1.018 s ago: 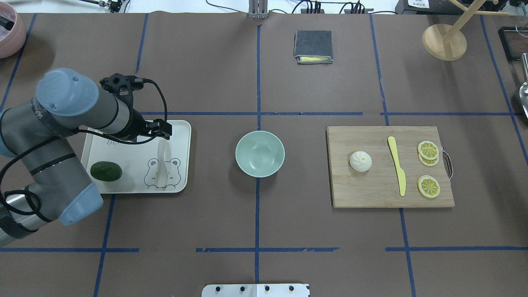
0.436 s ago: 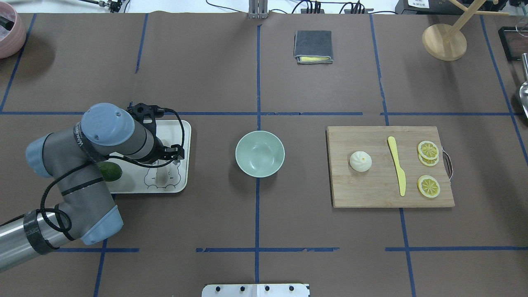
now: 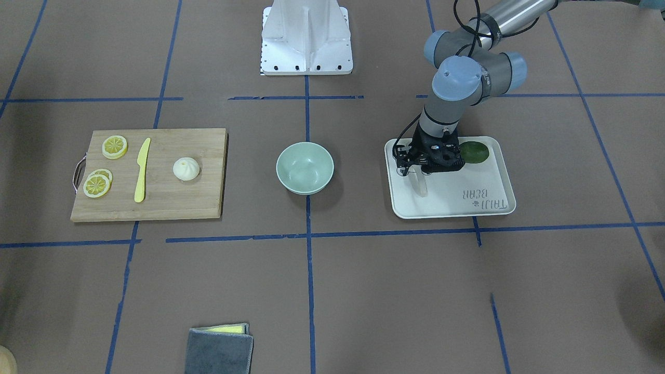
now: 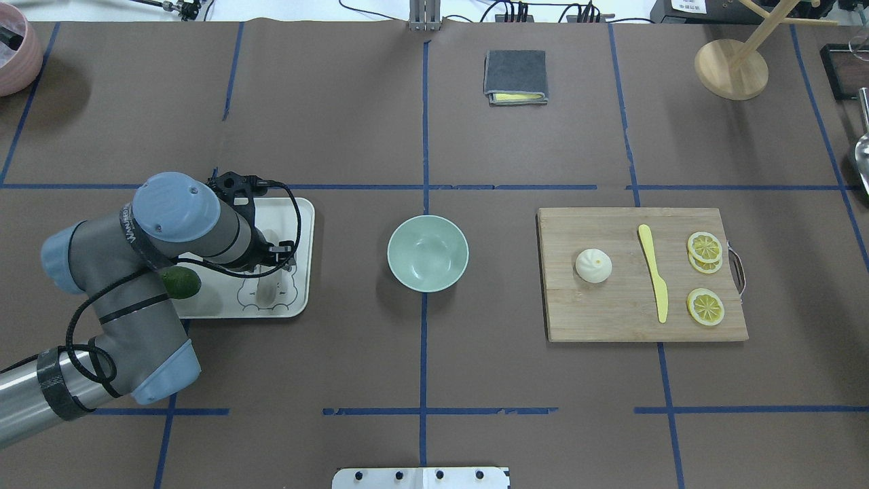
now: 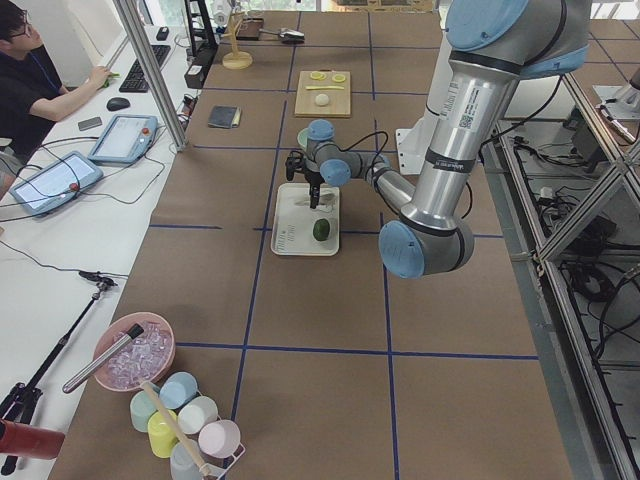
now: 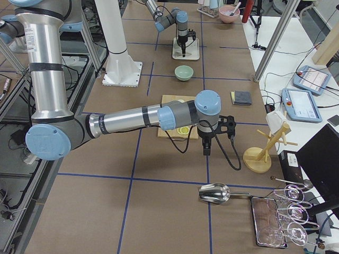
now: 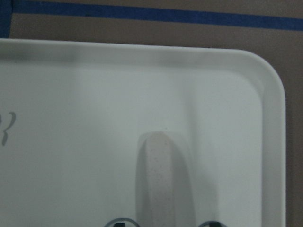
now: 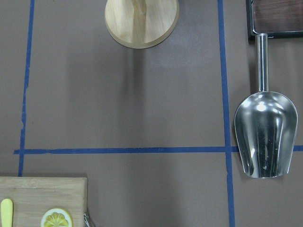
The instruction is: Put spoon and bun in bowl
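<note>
The pale spoon (image 4: 267,291) lies on the white bear-print tray (image 4: 302,224) at the left. My left gripper (image 4: 271,257) is low over it. In the left wrist view the spoon's handle (image 7: 158,184) runs between two fingertips (image 7: 120,222) that stand apart on either side, so the left gripper (image 7: 165,222) is open. The front view shows the handle (image 3: 420,186) sticking out below the gripper (image 3: 422,171). The mint-green bowl (image 4: 428,253) is empty at the centre. The bun (image 4: 593,265) sits on the cutting board (image 4: 611,312). My right gripper (image 6: 205,151) shows only in the right side view; I cannot tell its state.
A dark green fruit (image 4: 182,282) lies on the tray by the left arm. A yellow knife (image 4: 654,272) and lemon slices (image 4: 705,307) share the board. A folded grey cloth (image 4: 515,76), a wooden stand (image 4: 731,68) and a metal scoop (image 8: 265,135) lie further off.
The left arm has swung toward the robot along the tray and dropped low over the spoon. In the last half second it barely moved.
</note>
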Tool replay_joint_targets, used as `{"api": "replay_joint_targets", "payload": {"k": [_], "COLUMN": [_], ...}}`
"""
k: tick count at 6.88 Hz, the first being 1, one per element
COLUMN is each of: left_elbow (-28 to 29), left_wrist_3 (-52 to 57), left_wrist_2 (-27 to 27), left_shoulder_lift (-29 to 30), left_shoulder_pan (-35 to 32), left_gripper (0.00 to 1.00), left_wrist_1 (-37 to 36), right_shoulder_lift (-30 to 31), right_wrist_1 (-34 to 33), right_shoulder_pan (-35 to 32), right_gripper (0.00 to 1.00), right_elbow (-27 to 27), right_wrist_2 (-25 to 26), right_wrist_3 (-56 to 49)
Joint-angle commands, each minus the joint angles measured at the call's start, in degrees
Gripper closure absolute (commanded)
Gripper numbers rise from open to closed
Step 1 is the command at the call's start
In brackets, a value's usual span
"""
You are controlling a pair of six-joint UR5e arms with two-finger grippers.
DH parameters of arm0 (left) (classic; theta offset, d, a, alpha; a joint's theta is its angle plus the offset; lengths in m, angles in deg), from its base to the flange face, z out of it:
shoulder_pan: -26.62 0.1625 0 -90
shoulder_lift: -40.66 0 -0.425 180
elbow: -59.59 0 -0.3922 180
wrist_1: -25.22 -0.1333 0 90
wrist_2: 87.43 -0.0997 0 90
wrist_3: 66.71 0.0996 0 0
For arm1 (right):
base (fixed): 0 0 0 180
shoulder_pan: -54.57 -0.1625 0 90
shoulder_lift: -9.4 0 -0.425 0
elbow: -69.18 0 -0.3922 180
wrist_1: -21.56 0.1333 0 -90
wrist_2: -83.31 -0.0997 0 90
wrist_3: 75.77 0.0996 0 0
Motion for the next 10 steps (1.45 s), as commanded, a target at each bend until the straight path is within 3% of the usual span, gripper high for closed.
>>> {"api": "replay_joint_targets", "payload": {"k": [1, 3, 5, 7, 10], "left_elbow": [-0.5, -0.7, -2.4, -5.7, -5.3], "left_wrist_3": [0.0, -0.4, -0.2, 0.0, -8.7], "left_wrist_2": [-0.1, -0.1, 0.1, 0.4, 0.5], "left_shoulder_lift": [0.0, 0.2, 0.0, 0.6, 8.4], "left_shoulder_pan": [-0.3, -1.0, -4.2, -7.3, -6.8], "left_gripper": [0.7, 1.0, 1.0, 1.0, 1.0], "left_wrist_1": [-0.1, -0.2, -0.6, -4.4, -4.6], "right_shoulder_lift": [0.0, 0.0, -0.6, -3.3, -4.0], "right_wrist_1": [-0.1, -0.1, -0.1, 0.6, 19.5], "right_shoulder_pan": [0.0, 0.0, 1.8, 10.7, 25.8], "right_gripper": [0.0, 0.0, 0.0, 0.0, 0.0], "right_elbow": [0.0, 0.0, -0.8, -4.0, -4.1], "right_wrist_2": [0.0, 0.0, 0.0, 0.7, 8.9], "right_wrist_3": [0.0, 0.1, 2.0, 14.5, 41.4]}}
